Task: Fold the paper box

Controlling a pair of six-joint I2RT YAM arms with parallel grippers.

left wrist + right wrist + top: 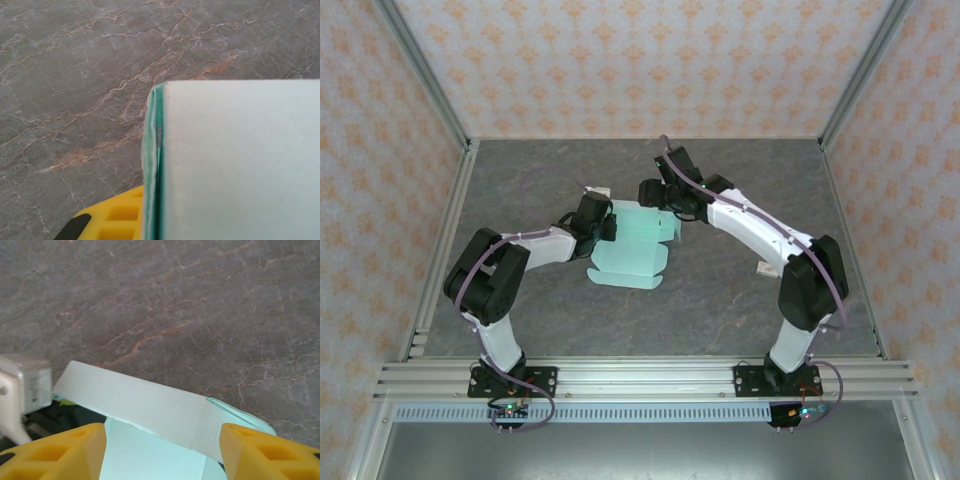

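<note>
The paper box [628, 255] is a pale mint-green card sheet lying mid-table, partly folded, with flaps spread toward the front. My left gripper [608, 225] is at its left back edge. In the left wrist view a folded wall of the card [235, 160] stands edge-on against one yellow finger [112, 217], and the other finger is hidden behind the card. My right gripper [162, 445] hangs open over the box's back right part. Its yellow fingers [75, 450] are wide apart on either side of a raised strip of card [145, 405].
The table top [740, 300] is dark marbled stone, bounded by aluminium frame posts and patterned walls. The left arm's pale wrist housing [22, 387] sits close to the right gripper's left finger. Open stone lies to the front and right of the box.
</note>
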